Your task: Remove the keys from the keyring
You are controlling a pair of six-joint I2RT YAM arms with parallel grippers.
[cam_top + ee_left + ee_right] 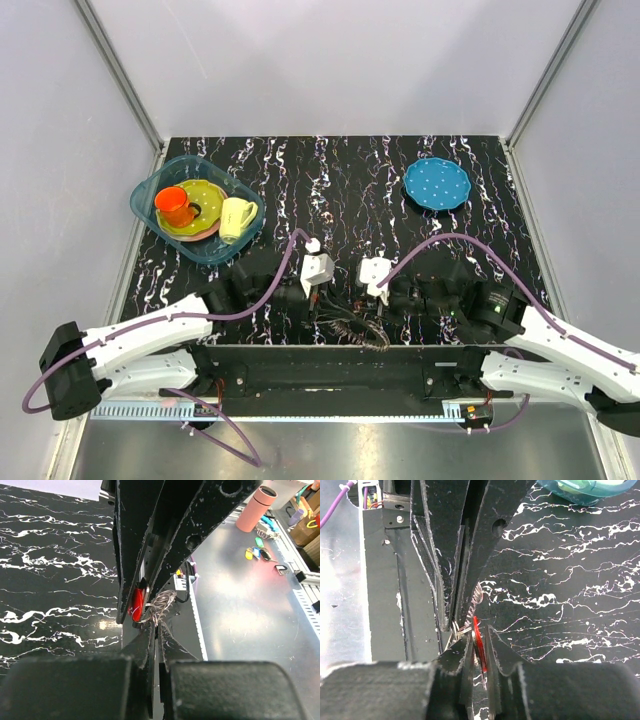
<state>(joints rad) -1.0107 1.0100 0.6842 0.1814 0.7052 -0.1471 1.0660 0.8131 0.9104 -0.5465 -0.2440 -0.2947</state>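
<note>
Keyring of dark grey bristly wire (161, 604) half hiding, left gripper (154, 630) clamping it, right gripper (477, 635) sitting slightly apart around tiny red key (479, 647), I'm doubting contact.

Left arm (150, 335) and right arm (560, 350): white link shells, black joint housings. One purple cable (455, 237) arcs over each arm, beyond the black base plate (330, 372). Gripper fingers (135, 540): black, tapered, white-scuffed, round holes.
</note>
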